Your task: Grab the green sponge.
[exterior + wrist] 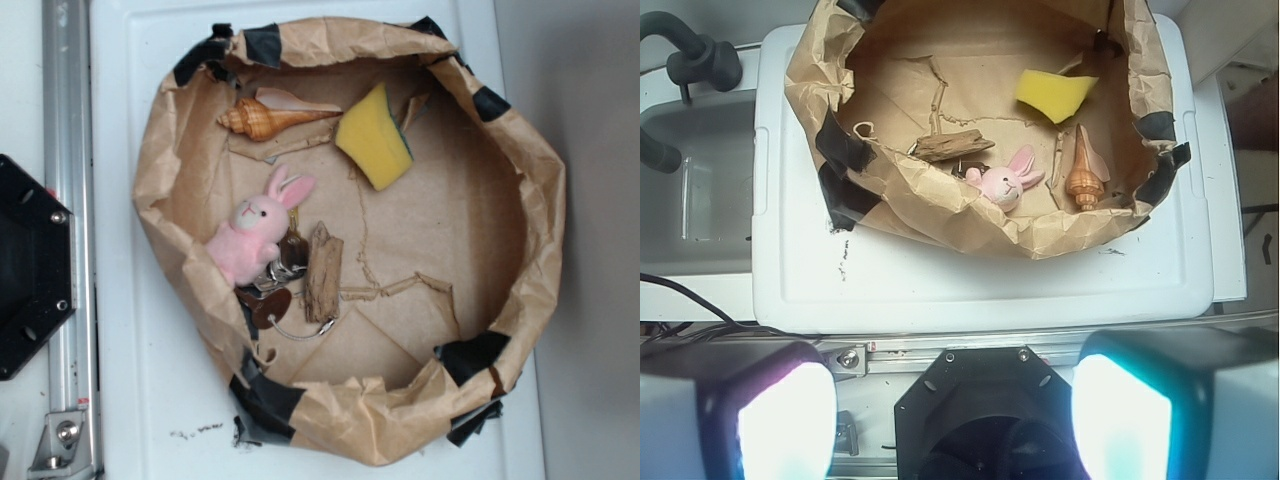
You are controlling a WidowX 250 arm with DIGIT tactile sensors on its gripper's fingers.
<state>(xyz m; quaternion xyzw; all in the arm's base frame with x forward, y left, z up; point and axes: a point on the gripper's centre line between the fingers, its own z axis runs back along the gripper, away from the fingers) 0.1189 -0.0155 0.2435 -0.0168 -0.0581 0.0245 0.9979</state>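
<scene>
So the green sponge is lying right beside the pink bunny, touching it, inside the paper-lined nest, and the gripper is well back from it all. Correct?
Not quite. The green sponge lies apart from the pink bunny, next to the seashell; the exterior view shows bare paper between sponge and bunny. The rest holds: both are inside the paper nest, and the wrist view shows the gripper well back from it.

The gripper (955,410) appears only in the wrist view, at the bottom edge of the frame. Its two fingers (770,415) stand far apart, one at the lower left and one at the lower right, with nothing between them. The inner pad faces glow bright white. The black mount (985,415) sits centred between the fingers. The jaws grip nothing.
</scene>
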